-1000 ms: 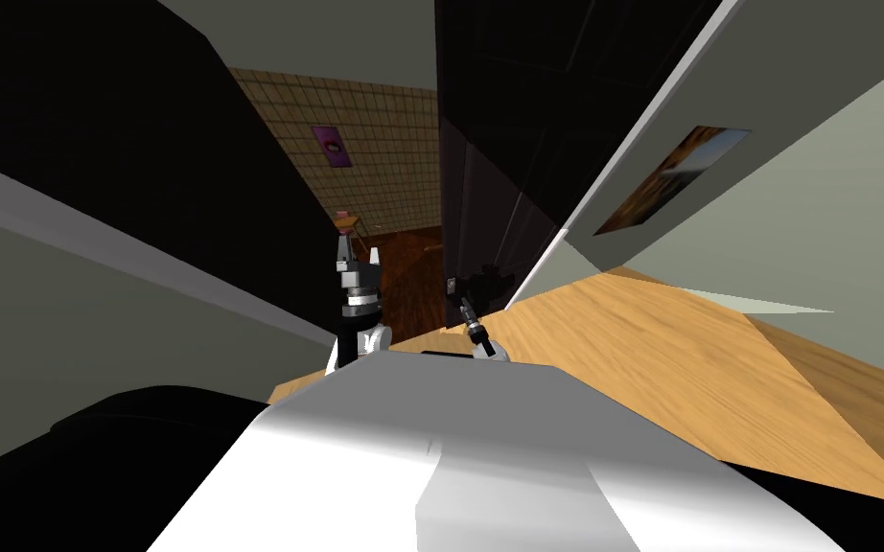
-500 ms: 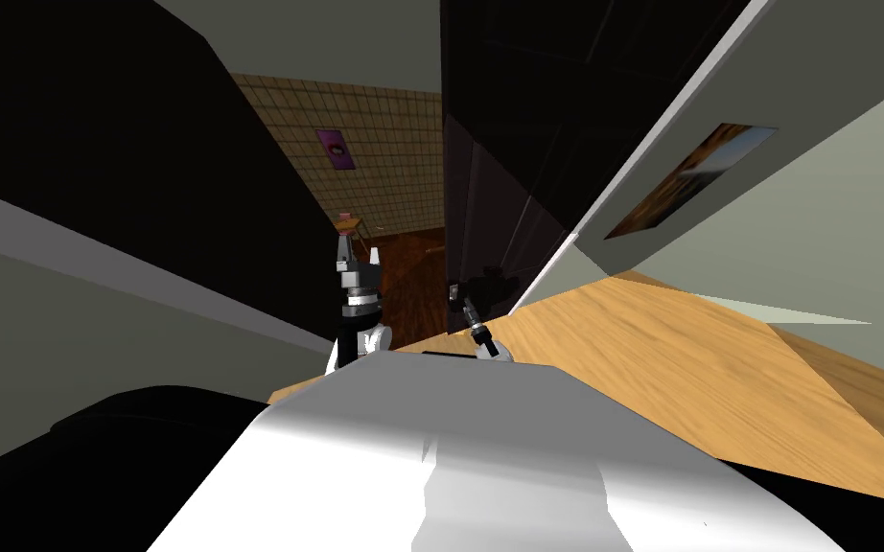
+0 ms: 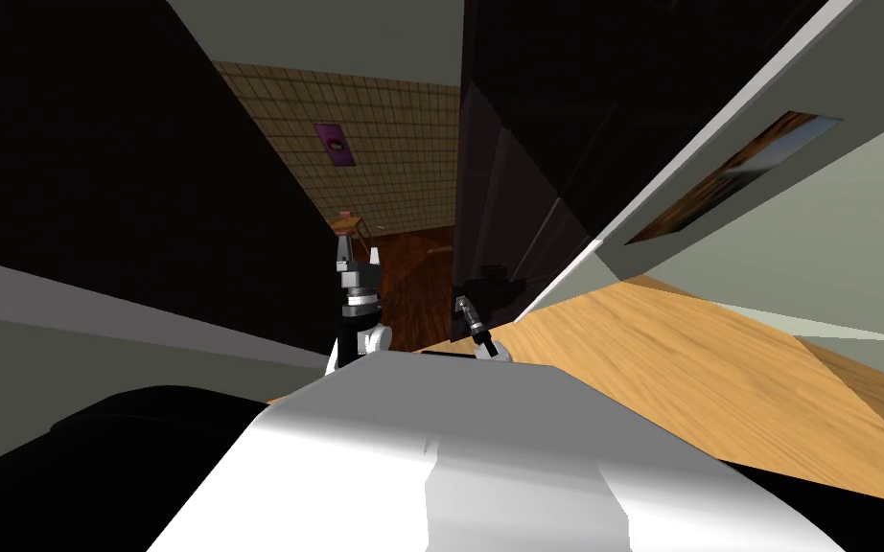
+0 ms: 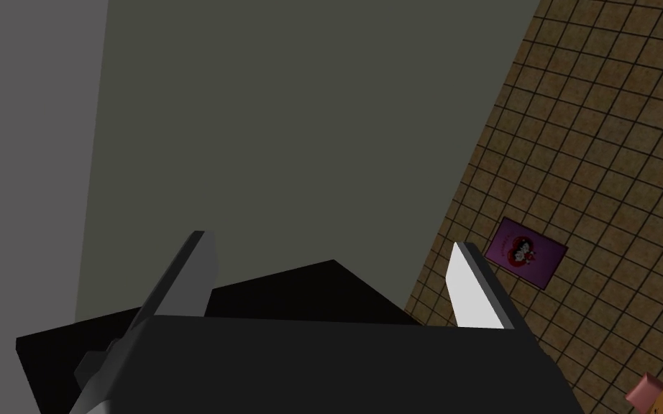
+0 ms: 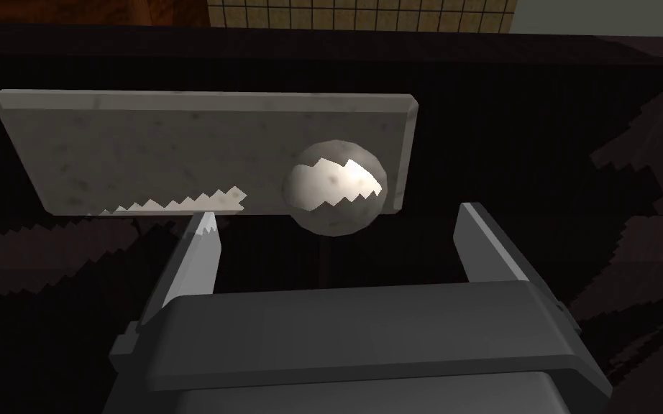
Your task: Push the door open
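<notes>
Our right gripper (image 5: pixel 335 215) is at the dark panelled door (image 3: pixel 526 163), its 2 fingers spread and empty, the round pale speckled knob (image 5: pixel 335 188) just beyond the gap between them and 1 fingertip (image 5: pixel 204 237) overlapping the pale rectangular plate (image 5: pixel 143 154) behind it. Against 1 second ago, the door's free edge sits farther right in the head view and more brown tiled wall (image 3: pixel 383 144) shows past it, though the framed picture (image 3: pixel 732 177) right of the door slid too, so part is our own move. Our left gripper (image 3: pixel 358 251) hangs left of the door, fingers parted and empty.
</notes>
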{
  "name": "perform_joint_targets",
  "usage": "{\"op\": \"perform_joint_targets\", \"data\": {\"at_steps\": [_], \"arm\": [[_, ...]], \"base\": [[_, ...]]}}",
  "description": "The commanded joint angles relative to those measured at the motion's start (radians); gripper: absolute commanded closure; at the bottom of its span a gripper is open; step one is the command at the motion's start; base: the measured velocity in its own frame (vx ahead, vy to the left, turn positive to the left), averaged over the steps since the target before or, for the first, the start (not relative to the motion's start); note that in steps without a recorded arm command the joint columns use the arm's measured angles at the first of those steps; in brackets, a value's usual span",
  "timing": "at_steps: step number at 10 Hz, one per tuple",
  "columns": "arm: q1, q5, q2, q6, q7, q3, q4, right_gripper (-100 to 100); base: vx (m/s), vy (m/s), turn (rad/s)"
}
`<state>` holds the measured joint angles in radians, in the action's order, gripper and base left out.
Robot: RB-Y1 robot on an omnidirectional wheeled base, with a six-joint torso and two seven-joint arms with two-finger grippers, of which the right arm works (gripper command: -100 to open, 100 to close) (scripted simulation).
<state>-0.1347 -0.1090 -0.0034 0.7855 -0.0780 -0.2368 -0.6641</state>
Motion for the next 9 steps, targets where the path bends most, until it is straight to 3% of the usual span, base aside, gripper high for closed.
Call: {"op": "perform_joint_targets", "data": {"at_steps": [1, 2, 3, 8, 9], "arm": [[-0.008, 0.003, 0.031, 0.007, 0.003, 0.005, 0.016, -100], [0.005, 0.0, 0.015, 0.001, 0.0, 0.0, -0.002, -100], [0.005, 0.0, 0.015, 0.001, 0.0, 0.0, -0.002, 100], [0.005, 0.0, 0.015, 0.001, 0.0, 0.0, -0.002, 100], [0.005, 0.006, 0.004, 0.0, 0.005, 0.012, 0.0, 100]], "base": [[0.193, 0.054, 0.018], [0.074, 0.02, -0.009], [-0.017, -0.002, 0.008], [-0.012, -0.004, 0.001], [0.101, 0.052, -0.016]]}}
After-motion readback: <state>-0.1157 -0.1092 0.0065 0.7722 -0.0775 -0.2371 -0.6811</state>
